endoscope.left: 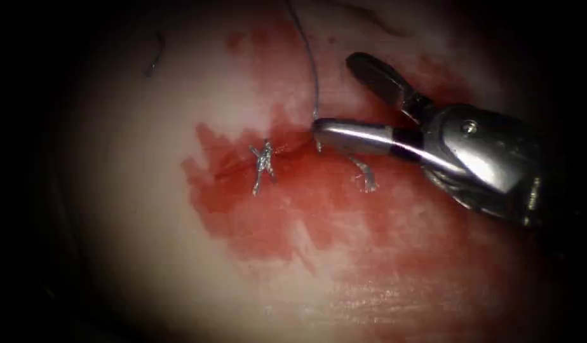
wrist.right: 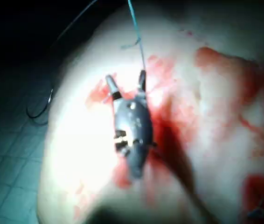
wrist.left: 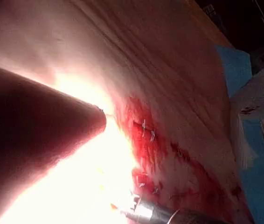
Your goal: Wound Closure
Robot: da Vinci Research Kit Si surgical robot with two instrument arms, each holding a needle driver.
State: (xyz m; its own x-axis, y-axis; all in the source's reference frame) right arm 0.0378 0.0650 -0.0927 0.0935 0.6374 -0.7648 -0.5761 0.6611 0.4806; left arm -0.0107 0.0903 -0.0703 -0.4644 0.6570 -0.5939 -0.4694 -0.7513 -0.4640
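Tissue [endoscope.left: 147, 254] carries one tied, trimmed knot [endoscope.left: 263, 164] on its cut [endoscope.left: 242, 162], while the right tool [endoscope.left: 335, 95], jaws spread and empty, straddles uncut thread [endoscope.left: 312, 70] just right of it.

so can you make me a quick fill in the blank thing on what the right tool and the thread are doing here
1. The right claw stands ___, holding nothing.
2. The thread comes down from above to the tip of that claw's ___ jaw.
3. A tied knot sits on the cut, to the ___ of the claw in the endoscope view.
4. The fluid spread over the tissue is ___.

Missing words: open; lower; left; red
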